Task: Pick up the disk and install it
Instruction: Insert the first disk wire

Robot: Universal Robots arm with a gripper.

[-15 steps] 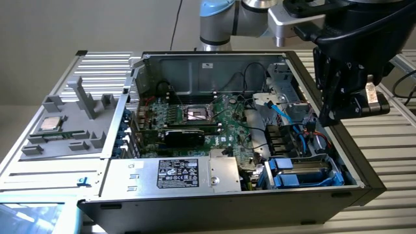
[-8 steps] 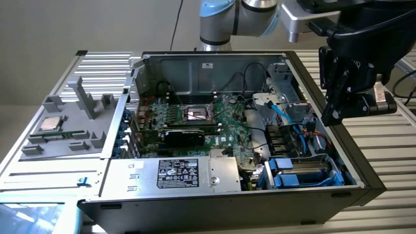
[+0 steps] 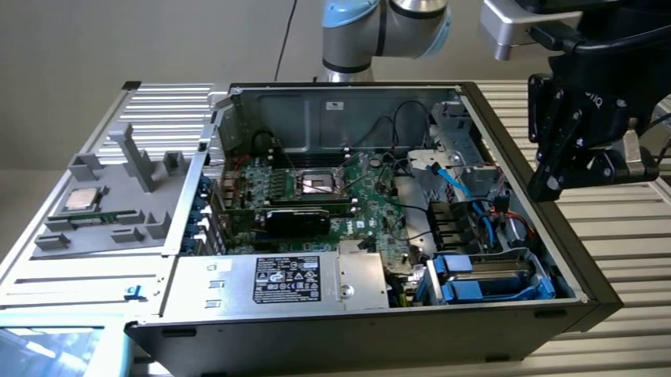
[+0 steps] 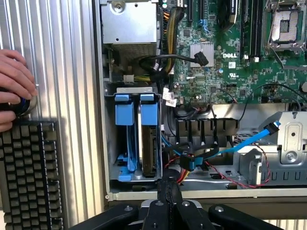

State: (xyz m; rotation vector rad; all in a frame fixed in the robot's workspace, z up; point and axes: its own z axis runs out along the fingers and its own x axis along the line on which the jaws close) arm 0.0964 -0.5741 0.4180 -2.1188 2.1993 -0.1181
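Observation:
The disk [image 4: 149,142] stands on edge in the drive cage at the case's corner, silver metal inside a blue carrier frame; beside it sits a second blue carrier [image 4: 123,125]. In the exterior view the disk [image 3: 497,272] shows near the front right of the open computer case [image 3: 566,236]. My gripper [image 3: 549,185] hangs above the case's right wall, apart from the disk. Its black fingers [image 4: 169,190] are pressed together, shut, with nothing between them.
A person's hand [image 4: 14,86] rests on a round knob beside a keyboard [image 4: 29,172] outside the case. A silver power-supply box [image 3: 278,279], the motherboard [image 3: 335,188] and blue cables [image 4: 254,141] lie inside. A CPU chip [image 3: 82,200] sits on a grey holder at the exterior view's left.

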